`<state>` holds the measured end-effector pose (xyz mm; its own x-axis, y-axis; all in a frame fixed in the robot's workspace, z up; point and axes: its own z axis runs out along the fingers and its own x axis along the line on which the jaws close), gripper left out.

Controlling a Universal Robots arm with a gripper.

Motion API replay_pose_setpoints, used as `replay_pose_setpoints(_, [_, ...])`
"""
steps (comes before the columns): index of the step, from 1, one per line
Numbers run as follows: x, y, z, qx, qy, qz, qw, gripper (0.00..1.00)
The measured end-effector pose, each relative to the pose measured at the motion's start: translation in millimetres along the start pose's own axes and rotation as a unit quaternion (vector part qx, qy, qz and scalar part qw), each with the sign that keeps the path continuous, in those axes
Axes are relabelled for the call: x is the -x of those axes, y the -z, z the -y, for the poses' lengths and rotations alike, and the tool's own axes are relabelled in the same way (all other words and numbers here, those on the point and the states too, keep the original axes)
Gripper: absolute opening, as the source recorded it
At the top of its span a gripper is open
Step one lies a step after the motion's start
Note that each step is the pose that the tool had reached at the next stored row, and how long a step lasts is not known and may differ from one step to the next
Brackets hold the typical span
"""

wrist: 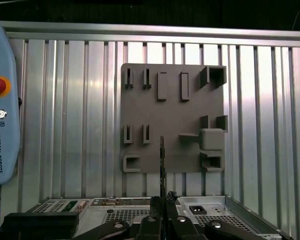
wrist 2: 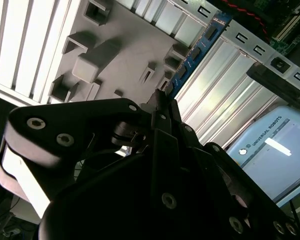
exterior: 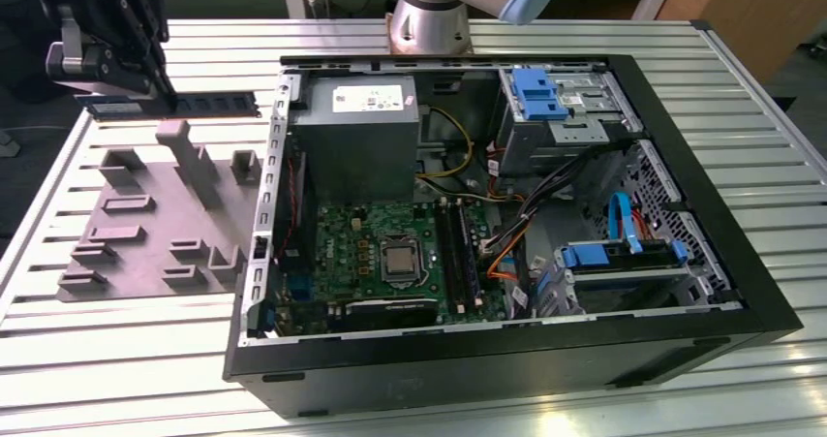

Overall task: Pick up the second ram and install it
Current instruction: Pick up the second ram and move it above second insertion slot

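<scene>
Black end effector grips the second ram, a long thin flat blue-black circuit strip, near a blocky grey plastic tray on the ribbed aluminium table.

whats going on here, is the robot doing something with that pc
The robot arm's gripper is holding a ram stick near its middle, lifted in the air above the grey tray at the exterior view's left. The open computer case lies beside the tray on the slatted metal table. The stick is not yet over the motherboard, so it is picked up but not installed.
</scene>
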<state>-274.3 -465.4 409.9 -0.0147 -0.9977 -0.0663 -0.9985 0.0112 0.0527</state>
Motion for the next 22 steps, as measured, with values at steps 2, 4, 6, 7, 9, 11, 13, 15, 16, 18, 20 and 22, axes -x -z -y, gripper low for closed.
replay_pose_setpoints(2, [0.0,0.0,1.0,0.0000,0.000,0.0000,1.0000,0.14])
replay_pose_setpoints(4, [0.0,0.1,2.0,0.0000,0.000,0.0000,1.0000,0.14])
replay_pose_setpoints(6, [0.0,0.1,3.1,0.0000,0.000,0.0000,1.0000,0.14])
replay_pose_setpoints(7, [0.1,0.2,3.6,0.0000,0.000,0.0000,1.0000,0.14])
replay_pose_setpoints(9, [0.1,0.2,4.6,0.0000,0.000,0.0000,1.0000,0.14])
replay_pose_setpoints(11, [0.1,0.3,5.8,0.0000,0.000,0.0000,1.0000,0.14])
replay_pose_setpoints(13, [0.1,0.3,6.9,0.0000,0.000,0.0000,1.0000,0.14])
replay_pose_setpoints(15, [0.1,0.4,8.1,0.0000,0.000,0.0000,1.0000,0.14])
replay_pose_setpoints(16, [0.1,0.5,8.8,0.0000,0.000,0.0000,1.0000,0.14])
replay_pose_setpoints(18, [0.2,0.6,10.3,0.0000,0.000,0.0000,1.0000,0.14])
replay_pose_setpoints(20, [0.2,0.6,11.8,0.0000,0.000,0.0000,1.0000,0.14])
replay_pose_setpoints(22, [0.2,0.7,13.2,0.0000,0.000,0.0000,1.0000,0.14])
